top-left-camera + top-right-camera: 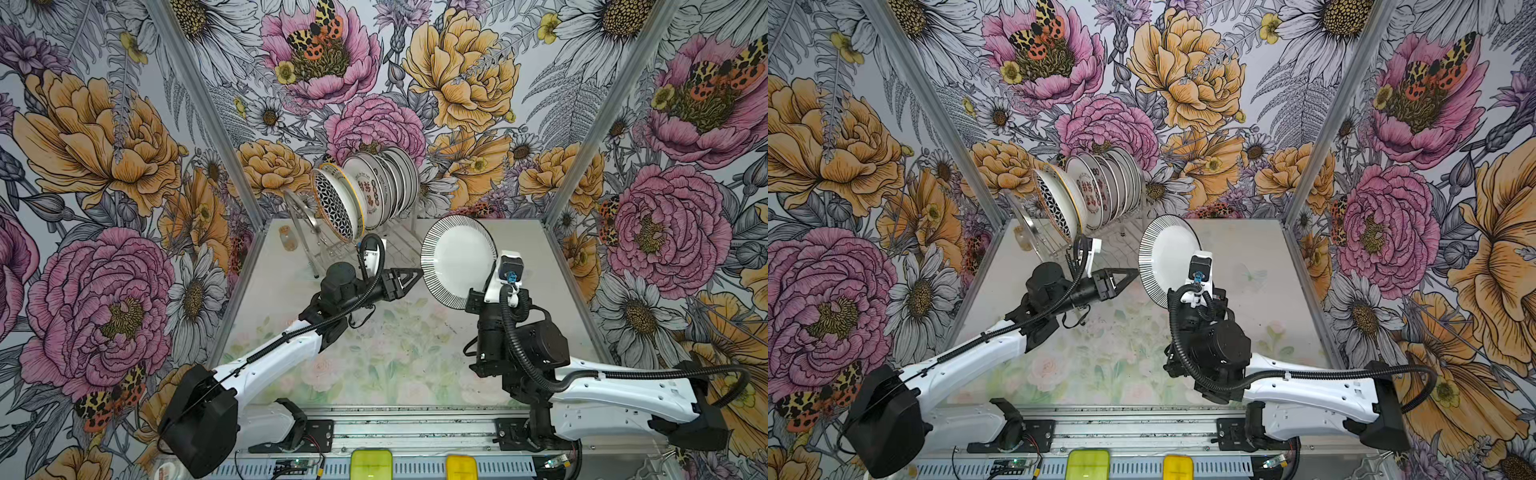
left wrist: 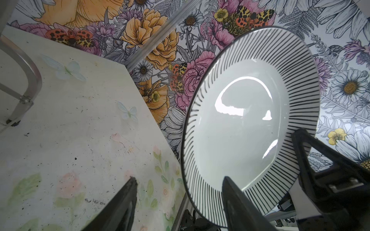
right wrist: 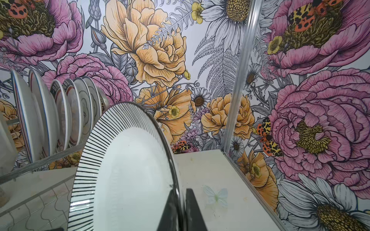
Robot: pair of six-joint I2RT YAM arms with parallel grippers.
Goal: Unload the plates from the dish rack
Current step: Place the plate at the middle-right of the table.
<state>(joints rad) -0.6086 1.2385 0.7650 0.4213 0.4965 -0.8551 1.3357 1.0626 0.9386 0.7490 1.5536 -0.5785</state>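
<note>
A white plate with a black-striped rim (image 1: 455,257) (image 1: 1167,253) stands on edge in the air, right of the dish rack. My right gripper (image 3: 181,192) is shut on its lower rim, one finger (image 2: 300,140) on each face. Open, my left gripper (image 1: 417,272) (image 2: 179,178) reaches the plate's opposite edge, and the rim passes between its spread fingers. Whether they touch it does not show. Several more plates (image 1: 374,187) (image 3: 60,116) stand in the dish rack (image 1: 299,208) (image 3: 50,158) at the back. The frontmost one (image 1: 336,203) has a yellow rim and black lattice.
A small glass jar (image 1: 286,237) stands at the table's back left, beside the rack. The table (image 1: 374,353) has a pale floral top, with floral walls on three sides. The arm bases and two yellow objects (image 1: 371,463) sit along the front rail.
</note>
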